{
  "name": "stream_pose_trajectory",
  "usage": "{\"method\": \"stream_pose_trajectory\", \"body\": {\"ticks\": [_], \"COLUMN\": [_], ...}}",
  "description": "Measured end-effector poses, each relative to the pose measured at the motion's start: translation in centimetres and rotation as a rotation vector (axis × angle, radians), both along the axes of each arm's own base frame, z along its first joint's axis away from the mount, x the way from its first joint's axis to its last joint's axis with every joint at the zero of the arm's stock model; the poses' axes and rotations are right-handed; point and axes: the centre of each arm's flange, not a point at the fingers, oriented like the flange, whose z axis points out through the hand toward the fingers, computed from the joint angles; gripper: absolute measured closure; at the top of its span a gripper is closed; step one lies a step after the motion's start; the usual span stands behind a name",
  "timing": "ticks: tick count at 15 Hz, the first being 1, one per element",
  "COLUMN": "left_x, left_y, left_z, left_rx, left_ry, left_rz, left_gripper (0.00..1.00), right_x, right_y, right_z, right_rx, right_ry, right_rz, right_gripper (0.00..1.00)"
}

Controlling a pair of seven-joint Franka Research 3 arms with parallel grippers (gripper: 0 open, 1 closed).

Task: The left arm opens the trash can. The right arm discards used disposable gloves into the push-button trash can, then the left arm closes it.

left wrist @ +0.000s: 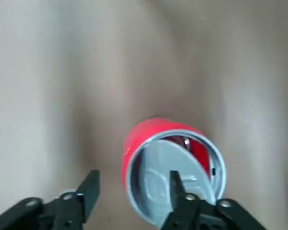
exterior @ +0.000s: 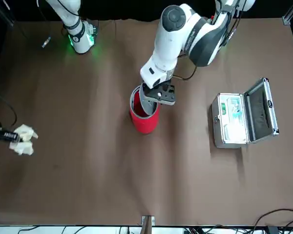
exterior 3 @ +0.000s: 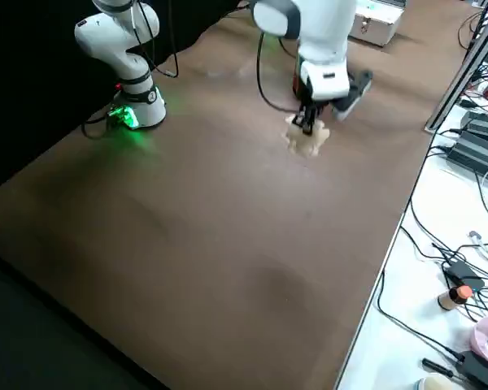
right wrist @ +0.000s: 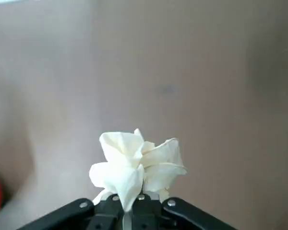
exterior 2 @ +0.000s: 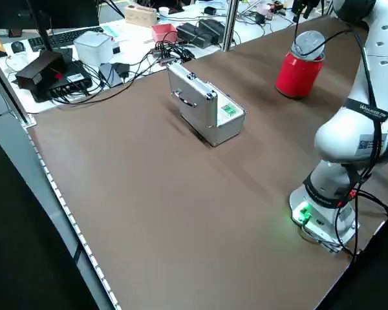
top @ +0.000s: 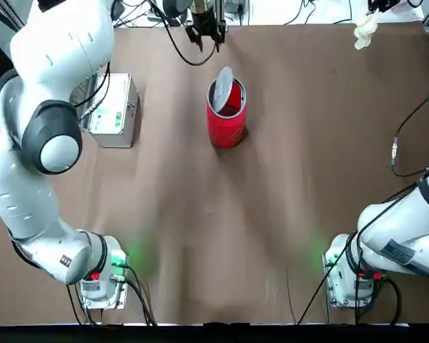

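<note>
here, the red trash can (top: pixel 227 118) stands mid-table with its silver lid (top: pixel 222 87) tipped up, the left gripper (left wrist: pixel 134 189) hovering just over it with fingers spread apart — while the right gripper (right wrist: pixel 129 203), well off to the robot's right above the table, is clamped on the cream-white gloves (right wrist: pixel 136 163).

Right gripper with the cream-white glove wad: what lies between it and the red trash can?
Nothing: in the top view only bare brown table lies between the right gripper, clamped on the cream-white glove wad, and the red trash can.
</note>
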Motion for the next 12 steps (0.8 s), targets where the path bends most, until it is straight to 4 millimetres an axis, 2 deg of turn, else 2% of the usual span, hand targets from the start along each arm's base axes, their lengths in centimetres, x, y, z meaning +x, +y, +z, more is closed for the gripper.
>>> {"method": "stream_pose_trajectory", "body": {"ticks": [1, 3, 4, 6, 9, 12], "left_x": [0.4, 1.6, 2.3, 4.0, 6.4, 8.2], "left_y": [1.0, 4.0, 5.9, 10.0, 16.5, 21.4], "left_z": [0.3, 1.0, 1.4, 2.4, 3.7, 4.1], "left_rx": [0.014, 0.047, 0.066, 0.089, 0.114, 0.117], "left_ry": [0.01, 0.038, 0.053, 0.068, 0.085, 0.098], "left_rz": [0.015, 0.056, 0.077, 0.098, 0.104, 0.154], "left_gripper": [0.23, 0.05, 0.01, 0.01, 0.01, 0.01], "right_x": [-0.6, -1.3, -1.6, -2.2, -3.6, -4.6], "right_y": [2.4, 8.4, 11.4, 16.9, 24.2, 28.3], "right_z": [0.7, 1.7, 1.9, 1.6, 0.2, -2.4], "right_rx": [0.015, 0.081, 0.119, 0.163, 0.228, 0.296], "right_ry": [0.036, 0.063, 0.068, 0.094, 0.137, 0.195], "right_rz": [0.043, 0.13, 0.159, 0.186, 0.213, 0.194], "right_gripper": [0.98, 0.98, 0.98, 0.98, 0.98, 0.98]}}
